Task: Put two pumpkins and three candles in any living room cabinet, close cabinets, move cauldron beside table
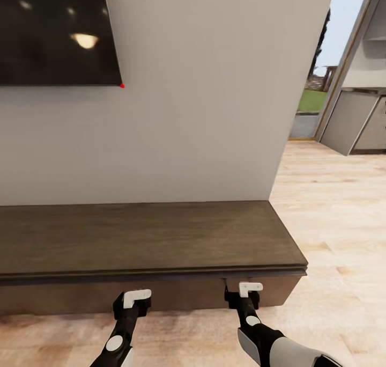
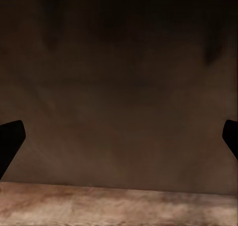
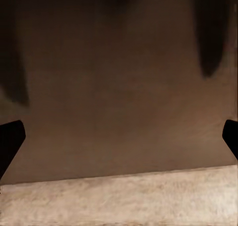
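**Both grippers held at the front of the closed cabinet**

The long dark cabinet point(image 1: 150, 238) is seen against the wall, under the black TV point(image 1: 56, 31). Its front looks shut and its top is bare. How many things have been put away cannot be told.

The left gripper point(image 1: 135, 301) and the right gripper point(image 1: 247, 293) are held low, close to the cabinet's front. In both wrist views the fingertips point(image 2: 11, 137) are spread wide apart and nothing is held. Whether the wood is touched cannot be told.
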